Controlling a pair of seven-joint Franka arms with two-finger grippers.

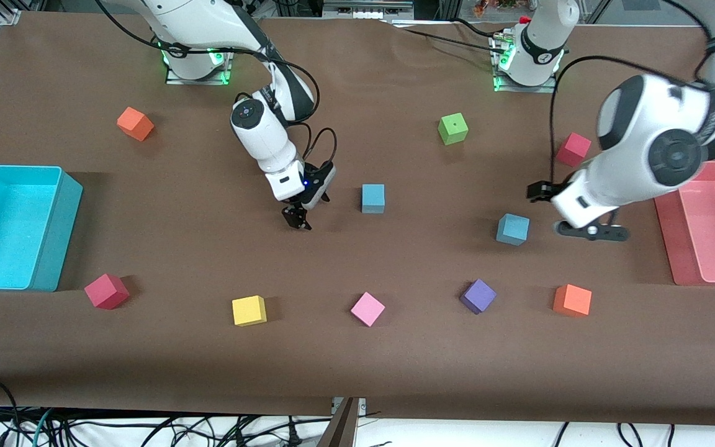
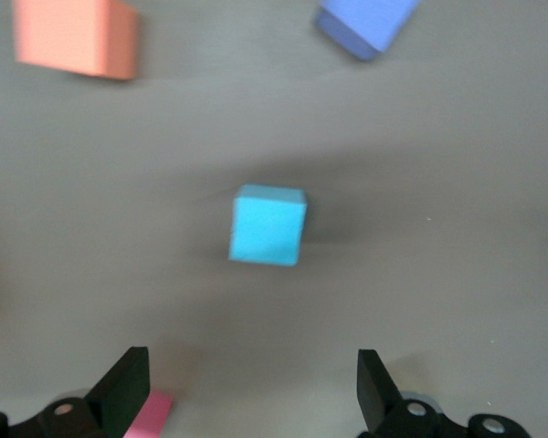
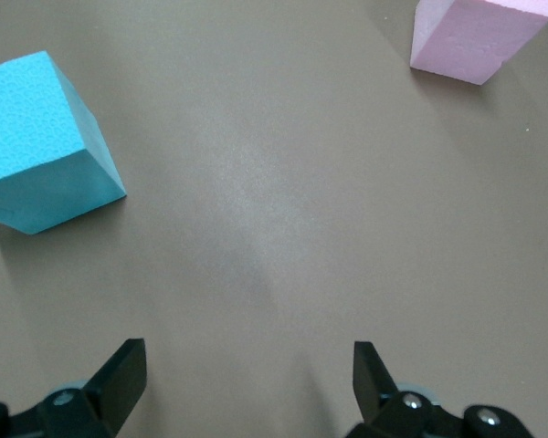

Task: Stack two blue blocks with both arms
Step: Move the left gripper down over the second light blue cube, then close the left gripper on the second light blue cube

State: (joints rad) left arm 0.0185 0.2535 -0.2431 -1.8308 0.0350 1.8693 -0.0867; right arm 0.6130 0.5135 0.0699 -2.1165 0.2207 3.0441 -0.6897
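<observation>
This is a robotics lab bench set up for manipulation trials, not a home or shop. Two white Franka arms, the right arm (image 1: pixel 258 133) and the left arm (image 1: pixel 655 149), are bolted to base plates with green indicator lights at one edge of a table (image 1: pixel 357 366) covered in plain brown sheeting. Aluminium framing runs along that edge, and loose black cables (image 1: pixel 146 428) tangle on the floor at the other. Coloured foam cubes lie scattered as test props, with a cyan bin (image 1: pixel 13 226) and a red bin (image 1: pixel 708 223) at the table's two ends.
</observation>
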